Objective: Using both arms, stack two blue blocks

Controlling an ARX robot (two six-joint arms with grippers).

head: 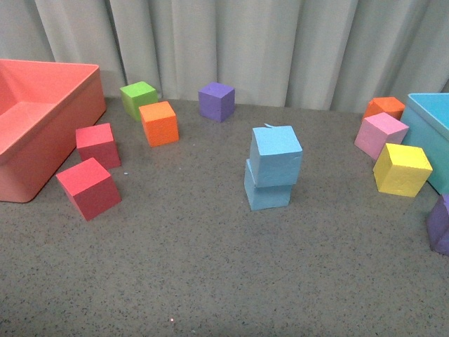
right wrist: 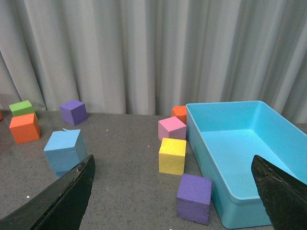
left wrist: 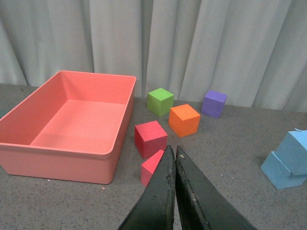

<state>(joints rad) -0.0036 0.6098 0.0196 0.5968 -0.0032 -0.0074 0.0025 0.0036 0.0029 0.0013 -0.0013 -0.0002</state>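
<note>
Grey speckled table [head: 210, 274] with scattered foam cubes and two bins

At the left edge sits a salmon-pink bin [head: 66, 133], with two red cubes [head: 97, 144] [head: 88, 188] just beside it. Toward the back edge lie a green cube [head: 138, 99] touching an orange cube [head: 158, 123], and a purple cube [head: 216, 101] apart from them. Mid-table, a lower blue block [head: 266, 193] rests on the surface, carrying a second, slightly turned. By the right edge stand a turquoise bin [head: 429, 137], with orange [head: 384, 107], pink [head: 380, 135], yellow [head: 401, 169] and purple [head: 441, 225] cubes near it.
</note>
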